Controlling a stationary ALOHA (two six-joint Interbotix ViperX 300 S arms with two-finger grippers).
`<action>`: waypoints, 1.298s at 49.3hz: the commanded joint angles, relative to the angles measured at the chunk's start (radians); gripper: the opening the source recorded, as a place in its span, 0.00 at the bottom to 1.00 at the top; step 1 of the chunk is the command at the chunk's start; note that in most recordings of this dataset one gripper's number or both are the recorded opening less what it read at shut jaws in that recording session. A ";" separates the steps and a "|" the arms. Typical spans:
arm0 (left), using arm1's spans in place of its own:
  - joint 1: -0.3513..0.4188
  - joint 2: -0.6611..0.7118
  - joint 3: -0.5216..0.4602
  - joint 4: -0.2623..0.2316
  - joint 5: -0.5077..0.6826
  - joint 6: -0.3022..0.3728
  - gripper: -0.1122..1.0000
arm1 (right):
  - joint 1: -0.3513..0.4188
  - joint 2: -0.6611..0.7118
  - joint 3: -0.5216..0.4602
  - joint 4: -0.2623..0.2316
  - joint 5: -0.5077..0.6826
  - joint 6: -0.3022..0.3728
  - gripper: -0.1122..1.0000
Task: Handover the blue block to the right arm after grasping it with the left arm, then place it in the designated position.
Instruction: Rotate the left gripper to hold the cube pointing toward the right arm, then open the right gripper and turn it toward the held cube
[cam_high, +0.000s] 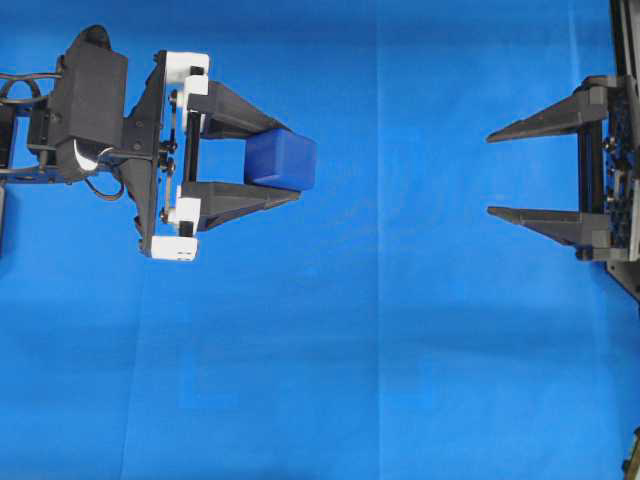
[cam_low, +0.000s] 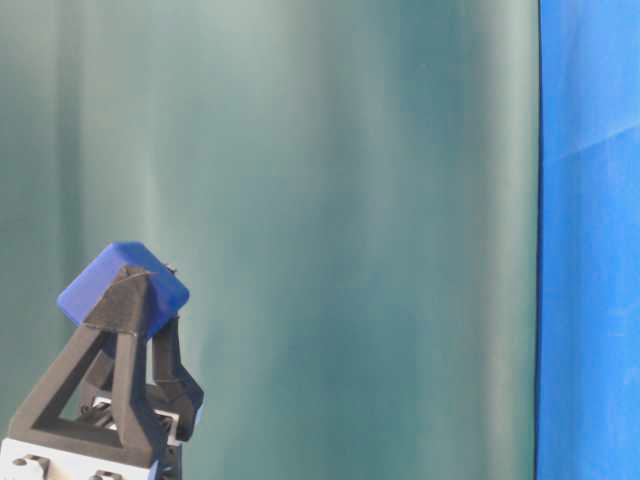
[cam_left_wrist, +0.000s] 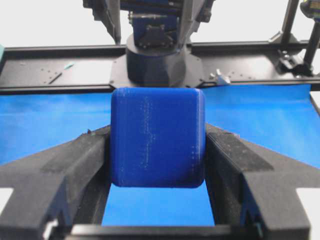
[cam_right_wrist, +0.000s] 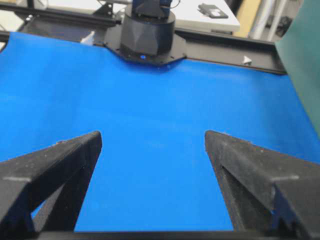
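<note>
The blue block (cam_high: 282, 158) is a dark-blue cube with rounded edges, clamped between the fingers of the left arm's gripper (cam_high: 293, 162), which carries white blocks at its finger bases. In the table-level view the block (cam_low: 120, 283) is held up off the table, tilted, at the fingertips (cam_low: 125, 300). It fills the gap between the jaws in the left wrist view (cam_left_wrist: 157, 137). The right arm's all-black gripper (cam_high: 490, 174) stands open at the right edge, pointing left toward the block, well apart from it. Only cloth lies between its fingers (cam_right_wrist: 152, 135). The designated position is out of view.
A blue cloth (cam_high: 380, 350) covers the table. The right arm's base (cam_left_wrist: 162, 60) and a black frame rail (cam_left_wrist: 50, 70) stand behind the cloth; the left arm's base (cam_right_wrist: 148, 32) shows in the right wrist view. A green curtain (cam_low: 350, 200) hangs behind.
</note>
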 joint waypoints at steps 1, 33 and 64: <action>-0.003 -0.014 -0.011 -0.002 -0.009 -0.002 0.51 | 0.000 0.005 -0.040 -0.008 0.002 0.000 0.98; -0.005 -0.015 -0.008 -0.002 -0.009 -0.023 0.51 | 0.000 -0.002 -0.132 -0.382 0.081 -0.160 0.97; -0.006 -0.020 -0.005 -0.002 -0.009 -0.025 0.51 | 0.048 -0.002 -0.133 -0.819 0.080 -0.368 0.97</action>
